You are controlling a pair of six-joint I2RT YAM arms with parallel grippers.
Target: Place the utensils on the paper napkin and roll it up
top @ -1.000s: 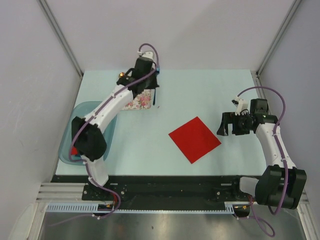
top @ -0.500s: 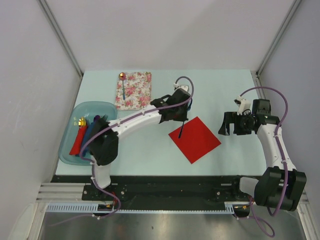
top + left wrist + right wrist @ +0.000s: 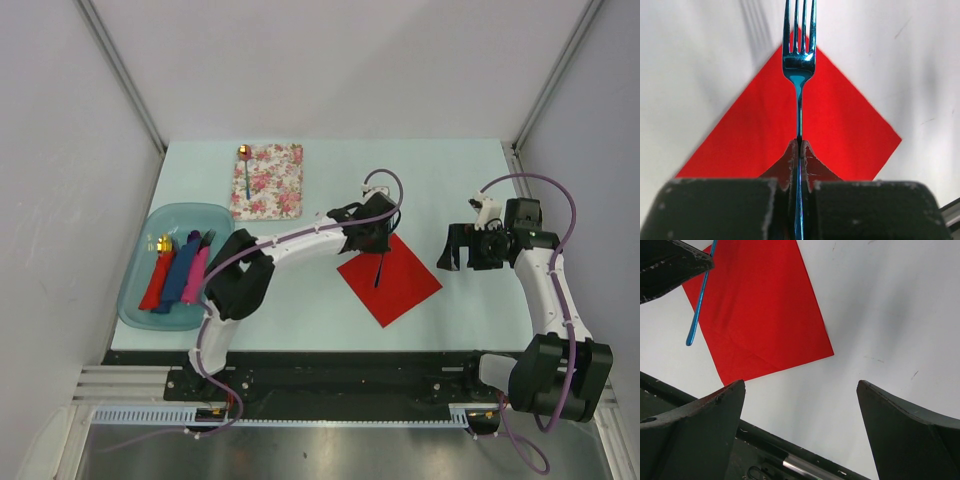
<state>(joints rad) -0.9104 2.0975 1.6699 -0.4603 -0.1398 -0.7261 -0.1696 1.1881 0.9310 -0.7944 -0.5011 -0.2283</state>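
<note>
Left gripper pinches blue fork over red napkin.
Jaws are pressed onto the fork handle, tines pointing away over the napkin's far corner; can't tell whether the fork touches it. Right gripper is spread wide and holds nothing, just right of the napkin. Spoon lies on the floral cloth, far-left, well apart. Teal tray on the left holds rolled napkins.

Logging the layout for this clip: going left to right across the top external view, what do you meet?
Blue tray → floral cloth → red napkin, with the fork held over it by the left gripper → right gripper.
</note>
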